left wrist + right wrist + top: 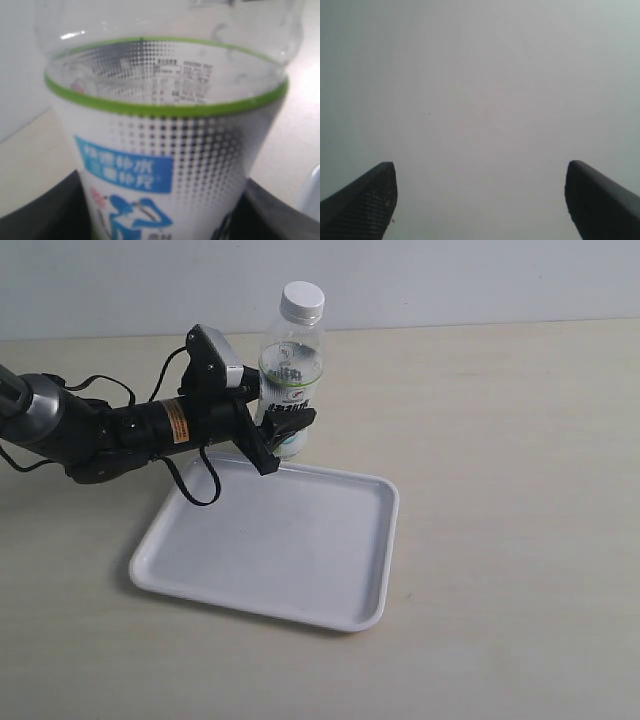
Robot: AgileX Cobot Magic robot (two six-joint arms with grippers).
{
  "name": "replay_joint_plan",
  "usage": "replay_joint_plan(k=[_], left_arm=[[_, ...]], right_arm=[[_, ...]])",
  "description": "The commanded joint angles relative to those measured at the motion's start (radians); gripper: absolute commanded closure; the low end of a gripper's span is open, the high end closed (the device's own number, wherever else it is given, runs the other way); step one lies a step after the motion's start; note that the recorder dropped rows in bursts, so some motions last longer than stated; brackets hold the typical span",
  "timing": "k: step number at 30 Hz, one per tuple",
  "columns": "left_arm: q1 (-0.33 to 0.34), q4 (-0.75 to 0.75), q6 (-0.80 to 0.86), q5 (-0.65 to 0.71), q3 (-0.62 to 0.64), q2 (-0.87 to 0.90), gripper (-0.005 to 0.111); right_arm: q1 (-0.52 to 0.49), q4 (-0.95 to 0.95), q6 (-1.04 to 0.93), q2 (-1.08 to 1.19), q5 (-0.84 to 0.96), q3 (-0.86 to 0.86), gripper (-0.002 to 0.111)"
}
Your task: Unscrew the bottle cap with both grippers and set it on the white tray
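The clear bottle (291,380) stands upright just behind the far edge of the white tray (270,545), its white ribbed cap (302,301) screwed on top. My left gripper (280,425) is shut on the bottle's lower body, one black finger in front and one behind. In the left wrist view the bottle (170,145) fills the picture, with black fingers (45,215) on both sides of its label. My right gripper (480,200) stands open before a plain grey surface, nothing between its fingertips; it is out of the exterior view.
The tray lies on a beige tabletop (500,440), with a pale wall (450,280) behind. The left arm (90,430), with cables and an orange label, reaches in from the left edge.
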Motion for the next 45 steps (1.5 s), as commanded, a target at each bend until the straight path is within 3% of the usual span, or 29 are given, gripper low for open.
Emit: replay_joint_plan(k=[1, 6, 12, 20, 24, 27, 29, 33, 38, 45], left_arm=[[-0.004, 0.013, 0.005, -0.007, 0.009, -0.007, 0.107], [-0.004, 0.013, 0.005, -0.007, 0.009, -0.007, 0.107], [-0.004, 0.014, 0.005, -0.007, 0.009, -0.007, 0.107], [-0.004, 0.014, 0.005, -0.007, 0.009, -0.007, 0.107], [-0.004, 0.017, 0.005, -0.003, 0.009, -0.007, 0.107], [-0.004, 0.038, 0.005, 0.002, 0.009, -0.007, 0.107], [-0.004, 0.046, 0.005, 0.002, 0.009, -0.007, 0.107], [-0.004, 0.049, 0.014, 0.002, 0.009, -0.007, 0.107], [-0.004, 0.092, 0.043, 0.002, 0.009, -0.009, 0.107], [-0.004, 0.094, 0.057, 0.004, 0.009, -0.016, 0.107]], right_arm=[[-0.003, 0.0, 0.047, -0.005, 0.065, 0.004, 0.023], [-0.003, 0.0, 0.06, -0.005, 0.083, 0.004, 0.023], [-0.003, -0.037, 0.231, -0.005, 0.05, 0.004, 0.023], [-0.003, -0.052, 0.259, -0.005, 0.063, -0.021, 0.024], [-0.003, -0.052, 0.196, 0.067, 0.065, -0.16, 0.034], [-0.003, -0.058, 0.109, 0.211, 0.095, -0.295, 0.048], [-0.003, -0.09, 0.079, 0.339, 0.135, -0.402, 0.05], [-0.003, -0.214, 0.102, 0.606, 0.325, -0.638, 0.046], [-0.003, -0.186, -0.008, 0.915, 0.778, -0.973, 0.045], [-0.003, 0.271, -0.484, 1.249, 1.267, -1.38, 0.045]])
